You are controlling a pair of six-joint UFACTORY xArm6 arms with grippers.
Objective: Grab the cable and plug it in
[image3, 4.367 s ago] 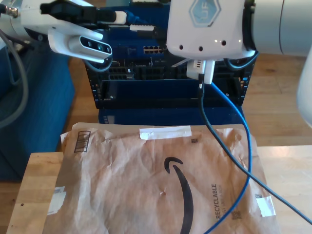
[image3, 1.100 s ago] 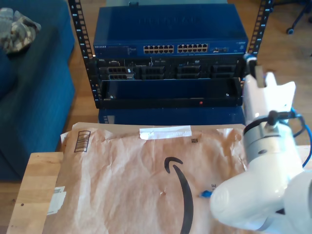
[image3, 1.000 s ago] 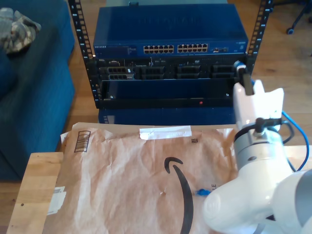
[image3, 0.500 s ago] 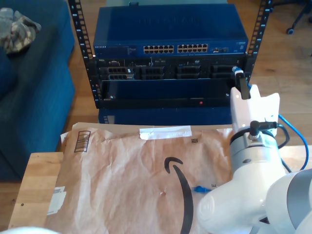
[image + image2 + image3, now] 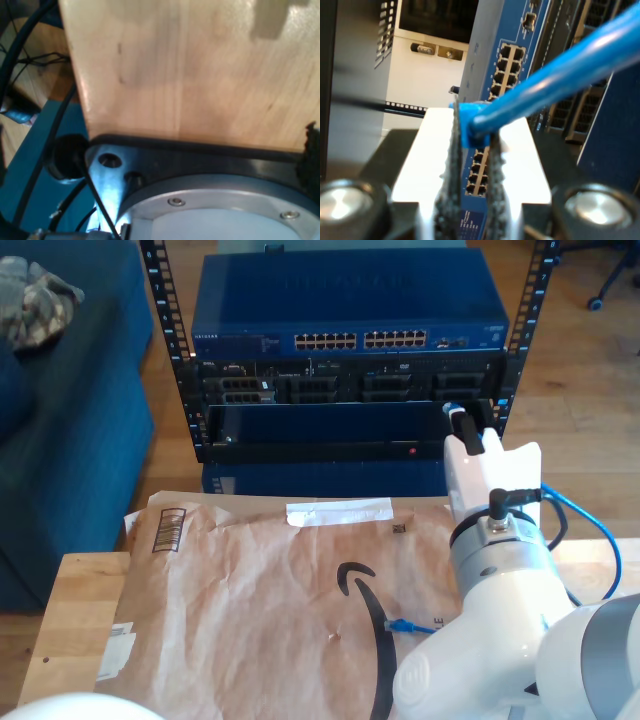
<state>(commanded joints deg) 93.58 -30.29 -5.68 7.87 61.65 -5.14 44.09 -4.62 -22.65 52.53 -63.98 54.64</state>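
- Bright blue, the cable runs slantwise through the second wrist view, and its booted end is pinched between the dark ribbed fingers of my second gripper, which are drawn nearly together on it.
- Beyond that plug stands the blue network switch, its rows of ports facing the gripper but apart from the plug.
- In the exterior view my second gripper is raised in front of the rack, towards the exterior view's right, with a little blue showing at its tip.
- The cable loops out behind the white arm on the exterior view's right.
- Its other plug lies loose on the brown paper mailer, just beside the arm's forearm.
- The mailer covers most of the wooden surface.
- The first wrist view looks along pale wood and a metal flange; whether my first gripper's fingers are apart or together I cannot tell.
- A blue sofa stands at the exterior view's left.
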